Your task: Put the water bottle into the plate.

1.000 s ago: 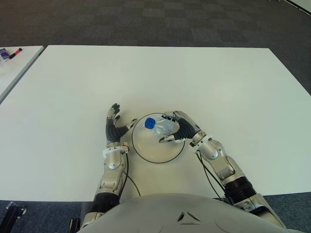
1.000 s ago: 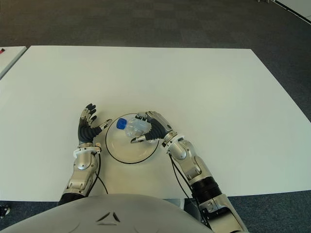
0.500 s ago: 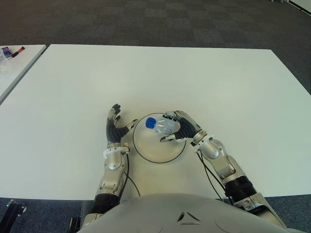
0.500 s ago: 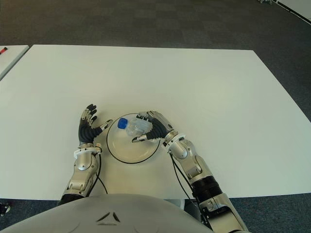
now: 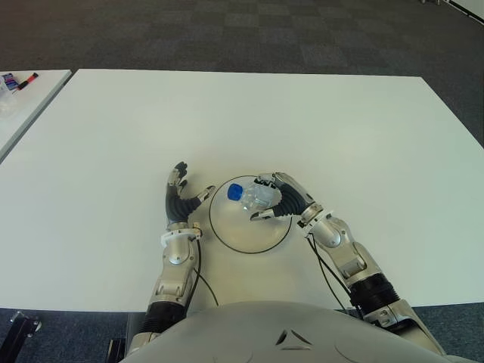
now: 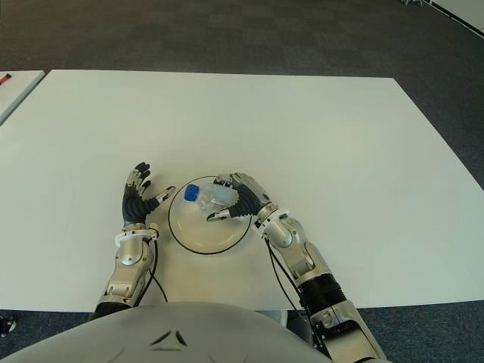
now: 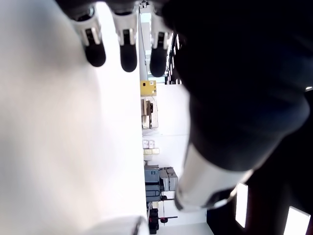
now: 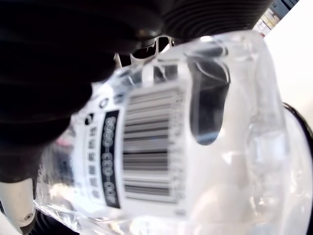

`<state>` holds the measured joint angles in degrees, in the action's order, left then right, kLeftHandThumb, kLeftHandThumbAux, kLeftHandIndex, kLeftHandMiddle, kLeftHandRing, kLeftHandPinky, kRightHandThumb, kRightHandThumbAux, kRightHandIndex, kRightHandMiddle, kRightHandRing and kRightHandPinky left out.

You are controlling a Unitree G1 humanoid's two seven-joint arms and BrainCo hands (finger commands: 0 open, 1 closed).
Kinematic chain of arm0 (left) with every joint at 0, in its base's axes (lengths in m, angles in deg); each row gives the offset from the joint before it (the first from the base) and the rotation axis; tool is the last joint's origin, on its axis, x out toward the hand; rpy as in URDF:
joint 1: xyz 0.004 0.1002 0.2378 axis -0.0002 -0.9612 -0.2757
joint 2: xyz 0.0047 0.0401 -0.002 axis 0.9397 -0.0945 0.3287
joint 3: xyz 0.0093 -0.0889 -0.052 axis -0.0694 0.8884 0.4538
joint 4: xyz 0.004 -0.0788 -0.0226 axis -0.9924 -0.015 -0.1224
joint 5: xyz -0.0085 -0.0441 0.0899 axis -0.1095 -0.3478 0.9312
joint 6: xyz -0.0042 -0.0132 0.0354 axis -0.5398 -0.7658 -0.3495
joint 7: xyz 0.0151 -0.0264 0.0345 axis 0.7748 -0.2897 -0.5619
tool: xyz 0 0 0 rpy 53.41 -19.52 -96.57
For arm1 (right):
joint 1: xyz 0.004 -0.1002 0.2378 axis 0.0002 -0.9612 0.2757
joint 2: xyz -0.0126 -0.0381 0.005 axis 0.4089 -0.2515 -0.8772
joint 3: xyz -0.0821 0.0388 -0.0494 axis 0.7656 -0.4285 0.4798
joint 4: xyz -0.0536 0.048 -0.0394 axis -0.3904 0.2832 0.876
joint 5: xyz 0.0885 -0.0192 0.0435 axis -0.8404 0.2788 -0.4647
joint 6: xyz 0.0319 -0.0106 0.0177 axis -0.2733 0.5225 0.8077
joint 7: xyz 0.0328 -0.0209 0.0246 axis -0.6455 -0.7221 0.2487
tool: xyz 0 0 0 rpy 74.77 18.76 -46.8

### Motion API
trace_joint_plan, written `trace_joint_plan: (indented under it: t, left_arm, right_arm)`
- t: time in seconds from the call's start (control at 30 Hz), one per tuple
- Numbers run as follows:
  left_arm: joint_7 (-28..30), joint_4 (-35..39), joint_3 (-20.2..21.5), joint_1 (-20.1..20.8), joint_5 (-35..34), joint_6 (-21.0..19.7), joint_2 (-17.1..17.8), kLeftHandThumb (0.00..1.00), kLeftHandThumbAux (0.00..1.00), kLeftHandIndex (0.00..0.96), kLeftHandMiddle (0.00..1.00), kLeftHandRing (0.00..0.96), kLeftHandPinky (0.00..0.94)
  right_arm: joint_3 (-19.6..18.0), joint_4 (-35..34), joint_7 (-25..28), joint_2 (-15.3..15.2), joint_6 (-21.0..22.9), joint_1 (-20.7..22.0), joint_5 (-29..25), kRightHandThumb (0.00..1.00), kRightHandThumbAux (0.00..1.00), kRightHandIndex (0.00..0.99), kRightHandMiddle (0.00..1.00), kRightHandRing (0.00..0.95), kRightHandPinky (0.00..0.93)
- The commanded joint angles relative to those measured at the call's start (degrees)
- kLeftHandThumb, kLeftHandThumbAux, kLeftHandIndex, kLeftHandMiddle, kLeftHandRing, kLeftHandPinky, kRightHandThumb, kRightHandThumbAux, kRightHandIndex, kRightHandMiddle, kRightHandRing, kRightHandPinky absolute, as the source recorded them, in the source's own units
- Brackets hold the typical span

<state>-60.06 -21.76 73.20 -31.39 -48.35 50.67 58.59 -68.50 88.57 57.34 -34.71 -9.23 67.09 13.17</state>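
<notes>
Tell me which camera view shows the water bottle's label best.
The right wrist view: the water bottle fills it, barcode readable, inside the right hand. Both eye views show only its blue cap and clear body over the plate. The left wrist view shows none of it.

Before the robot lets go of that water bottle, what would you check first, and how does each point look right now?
1. Right hand grips the water bottle: ok, fingers wrapped around it.
2. Bottle is over the plate: ok, within the dark rim.
3. Bottle touches the plate: cannot tell.
4. Blue cap on: ok.
5. Left hand clear of the plate: ok, open, beside the plate's left rim.
6. Table around the plate free: ok.
</notes>
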Motion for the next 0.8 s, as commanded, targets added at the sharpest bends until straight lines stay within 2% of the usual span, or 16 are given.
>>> trace_joint_plan:
  t: [0.03,0.47,0.6,0.7,0.8]
  left_arm:
    - [-0.67,-0.34,-0.08,0.17,-0.51,-1.00,-3.43,0.000,0.969,0.147,0.151,0.121,0.114]
    - [-1.12,-0.46,-0.52,0.34,-0.32,-1.19,-3.53,0.000,0.974,0.144,0.149,0.118,0.111]
    - [-1.35,-0.22,-0.54,0.31,-0.45,-1.67,-3.81,0.000,0.975,0.148,0.150,0.119,0.112]
    - [-1.56,-0.10,-0.55,0.32,-0.49,-1.91,-3.96,0.000,0.977,0.150,0.150,0.119,0.109]
    - [-1.83,-0.05,-0.64,0.36,-0.38,-2.02,-3.99,0.000,0.978,0.151,0.151,0.118,0.106]
  right_arm:
    - [-0.55,1.36,-0.06,-0.49,0.51,0.47,-0.17,0.955,0.657,0.388,0.506,0.521,0.856]
    - [-0.94,2.56,-0.11,-0.46,-1.14,0.66,-1.19,0.955,0.657,0.388,0.507,0.521,0.858]
    - [-0.96,3.79,-2.16,-0.44,-3.04,1.11,-0.05,0.955,0.657,0.387,0.507,0.521,0.858]
    - [-0.87,5.29,-4.43,-0.36,-4.97,1.72,1.05,0.955,0.657,0.387,0.507,0.520,0.842]
    - [-0.58,7.62,-6.23,-0.17,-6.94,2.67,1.51,0.956,0.655,0.392,0.514,0.519,0.759]
